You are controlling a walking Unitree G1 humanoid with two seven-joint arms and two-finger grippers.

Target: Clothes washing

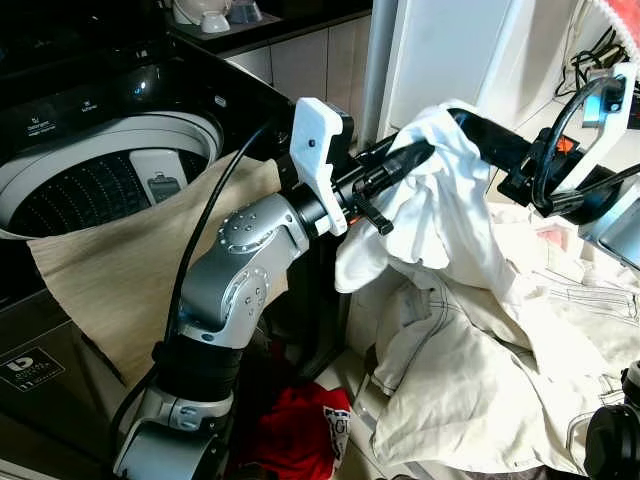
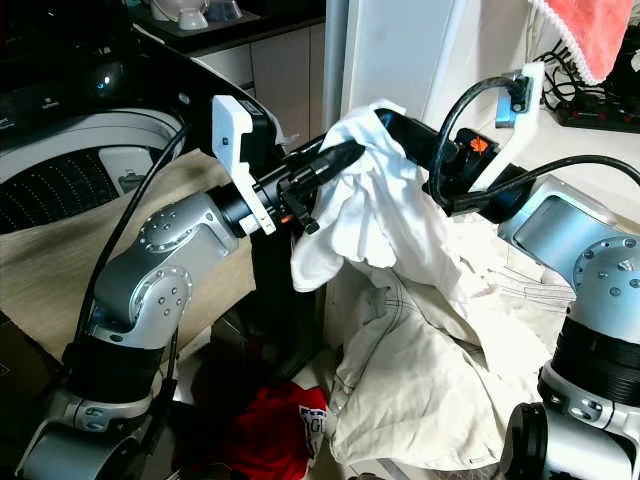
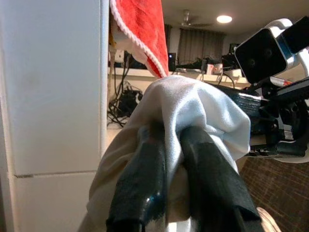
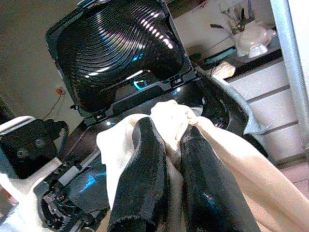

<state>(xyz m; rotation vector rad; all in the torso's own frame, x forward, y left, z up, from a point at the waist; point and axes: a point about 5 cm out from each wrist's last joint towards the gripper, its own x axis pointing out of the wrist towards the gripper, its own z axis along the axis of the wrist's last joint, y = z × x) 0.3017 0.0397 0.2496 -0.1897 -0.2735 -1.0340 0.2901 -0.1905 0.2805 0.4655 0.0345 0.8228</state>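
I have both pincers closed on one crumpled white cotton garment (image 1: 440, 210), hanging between them. The left gripper (image 1: 415, 155) pinches a fold from one side, the right gripper (image 2: 395, 125) from the other. The open black top-loading washing machine (image 1: 110, 175) sits behind my left gripper, a beige cloth (image 1: 120, 270) draped over its rim. The garment looks light, limp and bunchy; a bunched fold gives the surest hold.

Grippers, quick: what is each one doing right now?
Left gripper: shut on the white garment.
Right gripper: shut on the same white garment, raised beside the washing machine.
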